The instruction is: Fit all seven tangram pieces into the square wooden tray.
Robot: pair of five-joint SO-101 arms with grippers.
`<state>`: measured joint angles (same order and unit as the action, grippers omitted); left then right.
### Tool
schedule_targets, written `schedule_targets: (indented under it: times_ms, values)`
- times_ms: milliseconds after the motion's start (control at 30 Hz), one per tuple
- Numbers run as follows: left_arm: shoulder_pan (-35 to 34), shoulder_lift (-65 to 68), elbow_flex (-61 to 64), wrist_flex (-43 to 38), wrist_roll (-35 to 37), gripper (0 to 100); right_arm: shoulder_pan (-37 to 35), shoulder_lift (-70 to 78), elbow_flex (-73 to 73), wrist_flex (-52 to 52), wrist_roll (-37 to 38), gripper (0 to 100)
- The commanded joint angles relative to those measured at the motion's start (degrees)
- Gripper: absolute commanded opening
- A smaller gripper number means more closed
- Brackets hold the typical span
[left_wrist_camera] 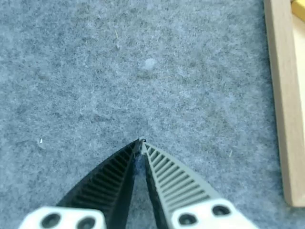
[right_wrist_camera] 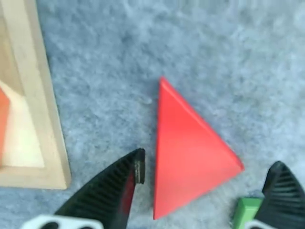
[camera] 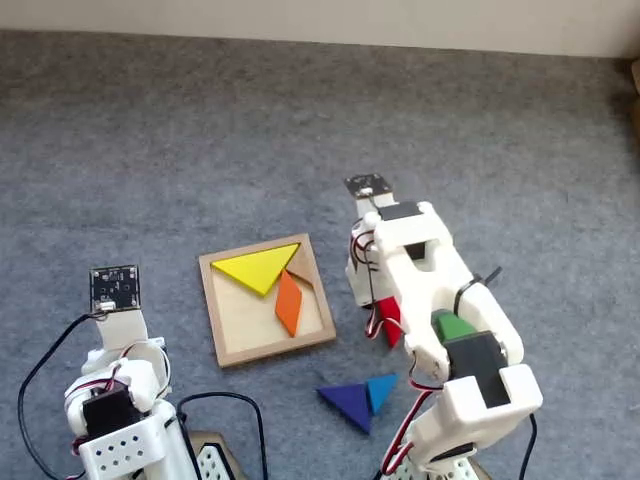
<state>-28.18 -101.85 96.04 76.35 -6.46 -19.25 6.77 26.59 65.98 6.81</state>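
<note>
The square wooden tray [camera: 227, 349] lies mid-table and holds a yellow triangle [camera: 258, 268] and an orange parallelogram [camera: 288, 302]. Just right of it, a red triangle [right_wrist_camera: 188, 152] lies flat on the carpet between the fingers of my open right gripper [right_wrist_camera: 209, 171], which straddles it low down. A green piece [right_wrist_camera: 245, 212] sits by one finger, partly hidden. In the high view the right arm [camera: 430, 300] covers most of the red triangle [camera: 388, 320] and the green piece [camera: 455, 325]. My left gripper [left_wrist_camera: 139, 142] is shut and empty over bare carpet, left of the tray's rim [left_wrist_camera: 281, 95].
A dark blue triangle [camera: 347, 403] and a lighter blue triangle [camera: 381, 390] touch each other on the carpet in front of the tray, near the right arm's base. The left arm [camera: 115, 390] stands at the front left. Grey carpet stretches behind the tray.
</note>
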Motion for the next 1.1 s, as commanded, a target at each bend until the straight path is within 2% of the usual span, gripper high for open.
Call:
schedule_targets:
  times_ms: [0,167,367,567,767,1067]
  values:
    - [-0.57,-2.33,1.19,0.18,-0.35,1,-0.75,1.63,-0.40,-0.57,0.62,37.8]
    - [-0.57,-2.33,1.19,0.18,-0.35,1,-0.75,5.76,-0.40,-0.22,3.87,37.8]
    - [-0.57,-2.33,1.19,0.18,-0.35,1,-0.48,5.85,-0.40,-0.13,3.69,37.2]
    - [-0.57,-2.33,1.19,0.18,-0.35,1,-0.40,5.76,-0.40,-0.13,3.69,23.7]
    - [-0.57,-2.33,1.19,0.18,-0.35,1,-0.31,5.58,-0.40,0.04,3.69,22.1]
    - [-0.57,-2.33,1.19,0.18,-0.35,1,-0.48,-10.95,-0.31,6.02,3.69,22.1]
